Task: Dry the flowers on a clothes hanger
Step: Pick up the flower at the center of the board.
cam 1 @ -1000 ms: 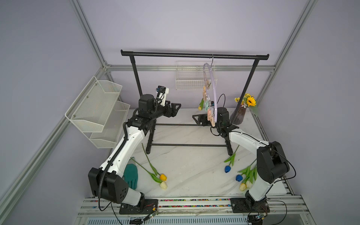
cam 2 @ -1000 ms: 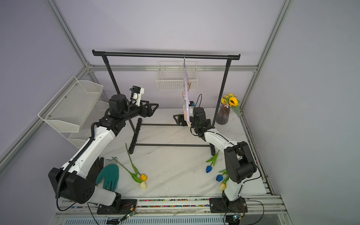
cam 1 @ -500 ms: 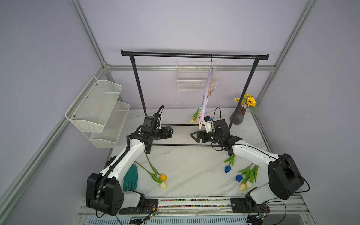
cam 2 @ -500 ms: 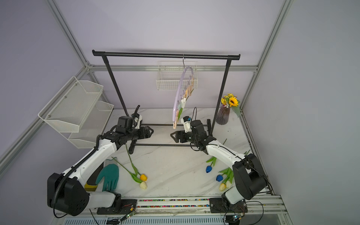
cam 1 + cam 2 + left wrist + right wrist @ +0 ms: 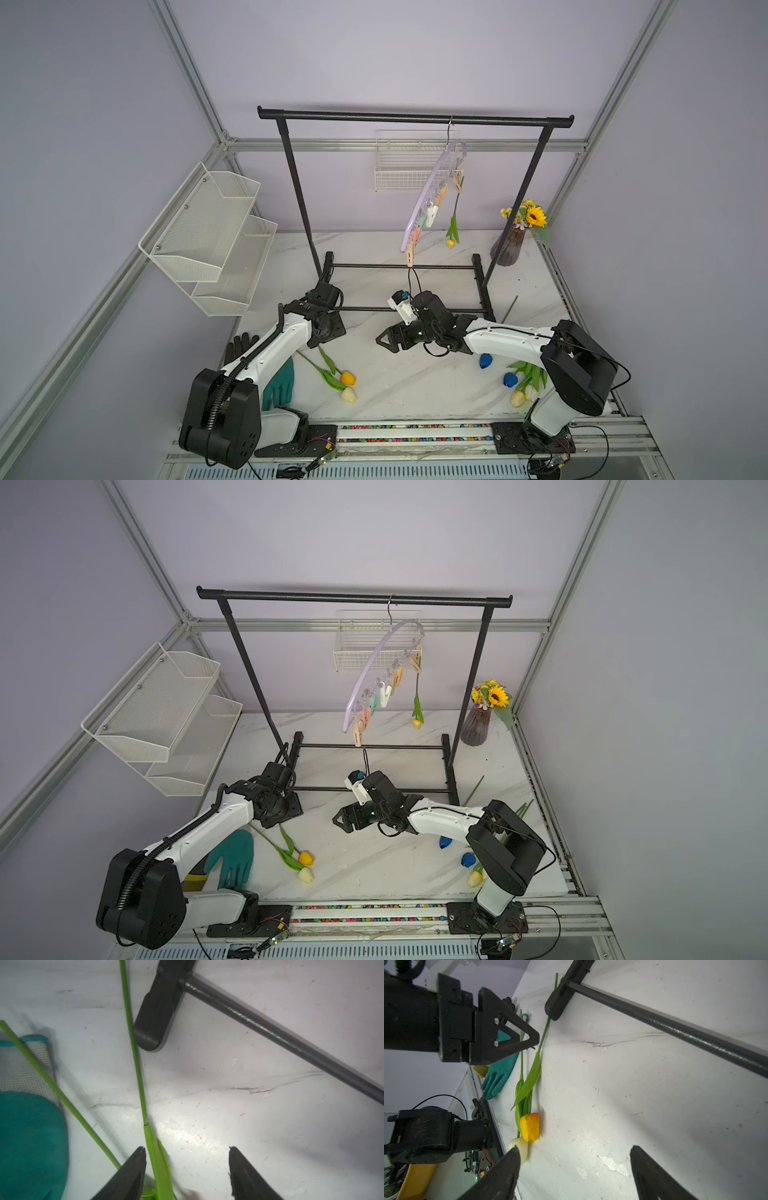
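The lilac clothes hanger (image 5: 432, 195) hangs tilted from the rack's bar, with one yellow tulip (image 5: 451, 243) clipped head down in a clothespin. An orange tulip (image 5: 347, 377) and a cream tulip (image 5: 349, 395) lie at the front left of the table. My left gripper (image 5: 187, 1149) points down over their stems, open, with one green stem (image 5: 154, 1159) between its fingers close to one fingertip. My right gripper (image 5: 575, 1151) hovers open and empty over the table's middle, facing the orange tulip (image 5: 530, 1126). Two blue tulips (image 5: 485, 360) and a cream one (image 5: 518, 398) lie under my right arm.
The black garment rack's foot (image 5: 153, 1022) and low crossbar (image 5: 280, 1032) lie close to my left gripper. A teal glove (image 5: 279, 382) lies front left. White wire baskets (image 5: 212, 232) hang on the left wall, and a sunflower vase (image 5: 509, 249) stands back right.
Both arms have come down from the hanger to the table. My left gripper now straddles a tulip stem with narrower jaws. The hanger has swung round.
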`<state>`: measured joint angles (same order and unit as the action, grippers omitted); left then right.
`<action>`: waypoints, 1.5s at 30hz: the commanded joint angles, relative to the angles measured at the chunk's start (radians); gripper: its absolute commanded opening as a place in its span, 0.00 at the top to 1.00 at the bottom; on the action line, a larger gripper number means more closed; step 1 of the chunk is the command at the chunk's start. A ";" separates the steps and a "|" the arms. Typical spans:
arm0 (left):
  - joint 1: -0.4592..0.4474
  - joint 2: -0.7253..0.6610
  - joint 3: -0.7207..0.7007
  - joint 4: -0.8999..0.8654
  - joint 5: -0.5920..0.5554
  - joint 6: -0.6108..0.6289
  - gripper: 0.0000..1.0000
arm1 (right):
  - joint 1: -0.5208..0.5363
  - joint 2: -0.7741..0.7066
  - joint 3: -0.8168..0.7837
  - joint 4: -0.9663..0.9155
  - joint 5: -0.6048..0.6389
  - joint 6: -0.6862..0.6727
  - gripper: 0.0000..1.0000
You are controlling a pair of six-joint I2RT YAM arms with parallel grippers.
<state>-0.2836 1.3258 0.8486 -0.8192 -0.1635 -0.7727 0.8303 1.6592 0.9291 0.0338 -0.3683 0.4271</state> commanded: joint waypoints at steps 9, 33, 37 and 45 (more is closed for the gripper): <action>0.030 0.078 -0.082 0.032 -0.056 -0.092 0.47 | -0.029 -0.047 -0.005 -0.038 0.077 -0.014 0.15; 0.119 0.053 -0.097 0.070 -0.111 -0.069 0.93 | -0.078 -0.075 -0.006 -0.060 0.043 0.012 0.19; 0.124 -0.022 -0.080 0.032 -0.138 -0.092 0.97 | -0.079 -0.079 -0.002 -0.060 0.032 0.012 0.20; 0.123 -0.155 -0.004 0.011 -0.095 -0.015 1.00 | -0.107 -0.103 -0.016 -0.006 -0.060 0.059 0.21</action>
<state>-0.1638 1.2255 0.7975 -0.8028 -0.2676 -0.8265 0.7448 1.5917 0.9264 -0.0120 -0.3702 0.4519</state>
